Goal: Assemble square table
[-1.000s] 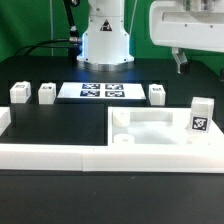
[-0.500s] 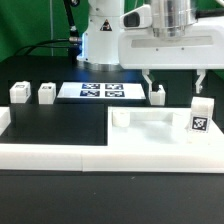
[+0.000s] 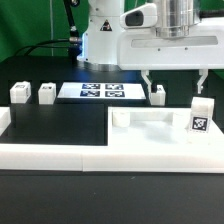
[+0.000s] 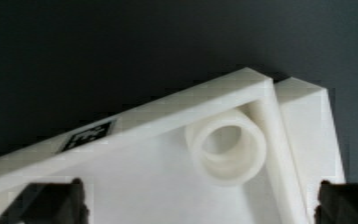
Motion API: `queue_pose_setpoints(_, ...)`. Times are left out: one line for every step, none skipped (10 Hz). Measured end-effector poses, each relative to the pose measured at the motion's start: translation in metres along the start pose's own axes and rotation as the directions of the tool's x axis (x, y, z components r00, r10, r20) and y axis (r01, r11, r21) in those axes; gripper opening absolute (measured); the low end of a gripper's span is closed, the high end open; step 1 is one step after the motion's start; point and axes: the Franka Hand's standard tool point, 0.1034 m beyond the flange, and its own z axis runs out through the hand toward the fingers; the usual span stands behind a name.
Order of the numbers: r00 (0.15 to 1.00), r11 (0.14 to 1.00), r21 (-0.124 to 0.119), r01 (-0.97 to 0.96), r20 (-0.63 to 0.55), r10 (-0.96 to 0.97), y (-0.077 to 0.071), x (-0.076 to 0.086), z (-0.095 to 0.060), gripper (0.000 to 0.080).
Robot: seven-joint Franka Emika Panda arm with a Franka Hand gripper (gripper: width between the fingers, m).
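Observation:
The white square tabletop (image 3: 150, 135) lies rim up at the exterior view's right, against the front rail. My gripper (image 3: 175, 82) hangs open and empty above its far edge, jaws spread wide. In the wrist view the gripper (image 4: 197, 205) is over a corner of the tabletop (image 4: 149, 165), with a round socket (image 4: 229, 150) and a small tag (image 4: 91, 133) in sight. Two legs (image 3: 18, 92) (image 3: 46, 94) stand at the left. A third leg (image 3: 157, 94) stands just beyond the left fingertip (image 3: 147, 82). A tagged leg (image 3: 201, 115) stands at the tabletop's near right corner.
The marker board (image 3: 100, 91) lies at the back middle, in front of the robot base (image 3: 105, 40). The low white border rail (image 3: 50, 155) runs along the front and turns up at the left end (image 3: 4, 122). In the wrist view a rail strip (image 4: 314, 125) lies against the tabletop's edge.
Over the last second the gripper came down and to the exterior view's left, from the upper right to above the tabletop's far edge. It has hardly moved in the last half second.

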Motion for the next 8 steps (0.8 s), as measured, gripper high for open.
queue_pose_setpoints(1.0,1.0,-0.014,-0.002,0.018,0.002,0.0,-0.005,0.002,0.0649)
queue_pose_setpoints(0.995,0.996,-0.088,0.03,0.101,-0.021,-0.004,-0.028,0.01,0.0649)
queue_pose_setpoints(0.977,0.975,-0.127,0.182,0.14,-0.164,-0.006,-0.04,0.01,0.0649)
queue_pose_setpoints(0.94,0.935,-0.144,0.325,0.157,-0.302,-0.004,-0.046,0.009,0.0649)
queue_pose_setpoints(0.875,0.866,-0.149,0.476,0.181,-0.45,0.001,-0.053,0.01,0.0649)
queue_pose_setpoints(0.855,0.848,-0.145,0.51,0.189,-0.482,0.003,-0.053,0.01,0.0649)
queue_pose_setpoints(0.845,0.839,-0.141,0.526,0.192,-0.498,0.004,-0.053,0.011,0.0649)
queue_pose_setpoints(0.848,0.841,-0.142,0.521,0.192,-0.493,0.004,-0.053,0.011,0.0649)
